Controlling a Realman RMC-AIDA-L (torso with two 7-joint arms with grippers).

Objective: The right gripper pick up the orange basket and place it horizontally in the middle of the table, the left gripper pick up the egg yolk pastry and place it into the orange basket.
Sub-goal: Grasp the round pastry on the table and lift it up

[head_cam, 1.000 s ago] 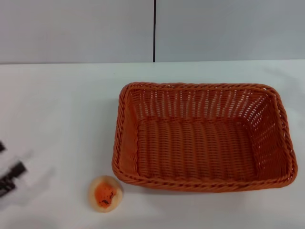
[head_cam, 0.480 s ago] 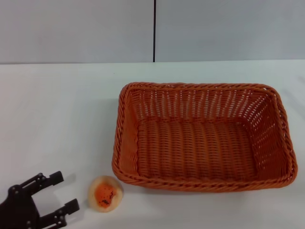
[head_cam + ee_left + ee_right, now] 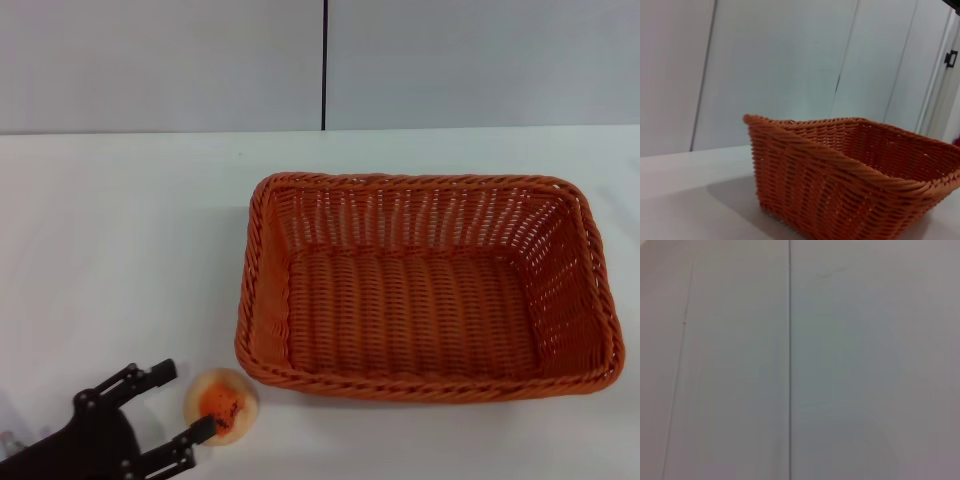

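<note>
The orange basket (image 3: 425, 285) lies lengthwise on the white table (image 3: 120, 240), a little right of its middle, and holds nothing. It also fills the lower part of the left wrist view (image 3: 850, 175). The egg yolk pastry (image 3: 220, 403) rests on the table just off the basket's near left corner. My left gripper (image 3: 182, 403) is open at the bottom left, its fingers spread. One fingertip (image 3: 200, 430) overlaps the pastry's near left edge, the other sits clear of it to the left. My right gripper is out of view.
A grey wall (image 3: 160, 60) with a dark vertical seam (image 3: 324, 60) stands behind the table's far edge. The right wrist view shows only a pale wall with a thin seam (image 3: 790, 360).
My left gripper has come in from the left edge toward the pastry, and one fingertip now reaches its edge. Basket and pastry have not moved.
</note>
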